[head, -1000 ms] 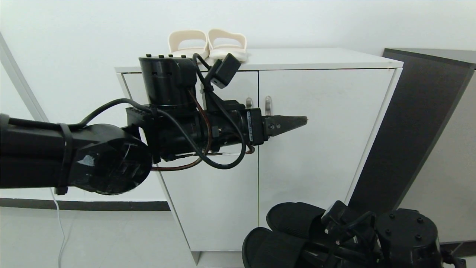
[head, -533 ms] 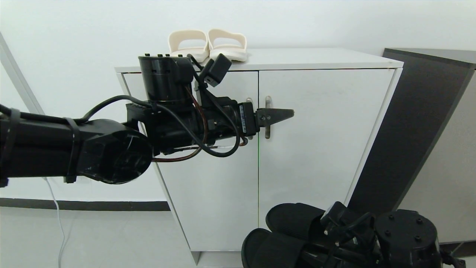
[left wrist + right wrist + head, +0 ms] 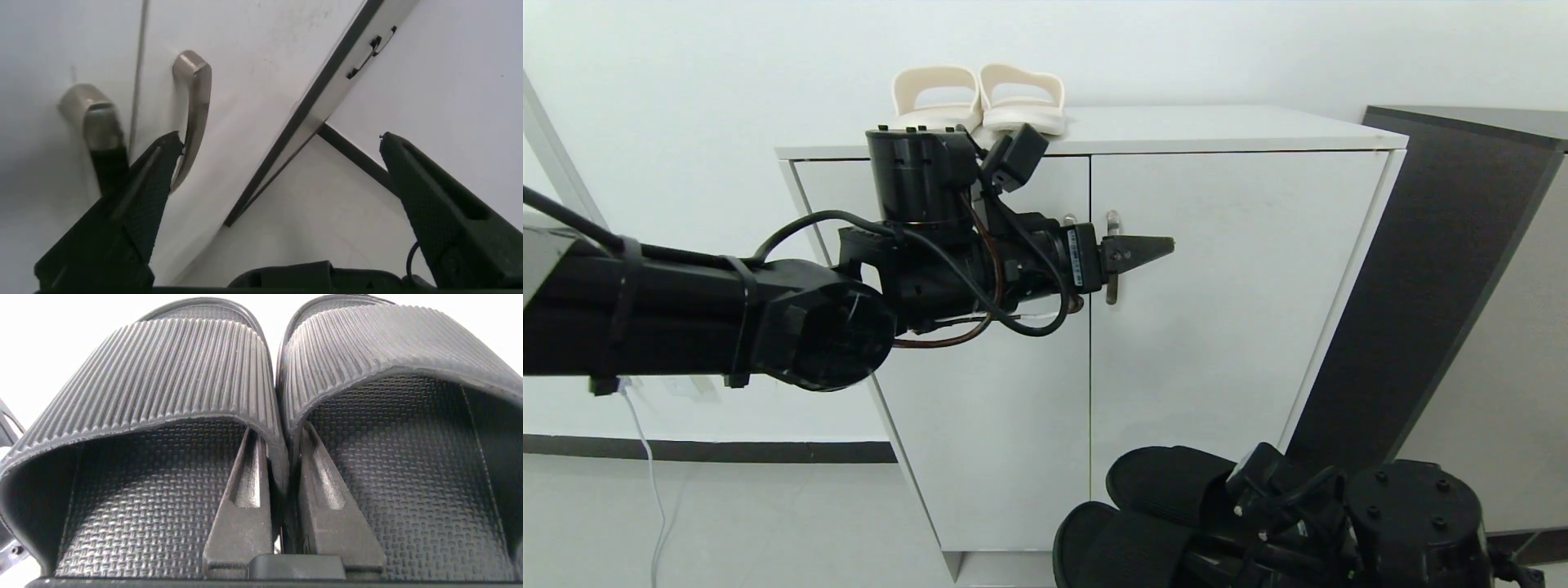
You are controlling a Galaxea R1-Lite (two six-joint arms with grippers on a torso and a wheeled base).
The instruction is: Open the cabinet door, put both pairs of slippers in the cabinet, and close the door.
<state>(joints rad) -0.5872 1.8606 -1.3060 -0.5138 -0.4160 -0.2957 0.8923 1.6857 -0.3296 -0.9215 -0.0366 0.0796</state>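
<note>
Left claw point(image 3: 1141, 250): spread wide, empty, level with the handle point(image 3: 193, 106) of the right door point(image 3: 1225, 310); one finger is just beside the handle, and contact cannot be told. Right claw point(image 3: 286, 510): low before the cabinet point(image 3: 1225, 126), clamped on the black slippers point(image 3: 1152, 490), pinching their two inner walls together. Cream slippers point(image 3: 978, 98): side by side on the cabinet top, towards its left end. Doors: both flush, shut. Progress, as judged: early. No door is opened yet, neither pair is stowed, and closing is left for last.

Head camera faces the cabinet point(image 3: 1233, 327) front; wrist cameras look close, left at its handles point(image 3: 192, 114) (shared), right into black slippers point(image 3: 163, 416).
</note>
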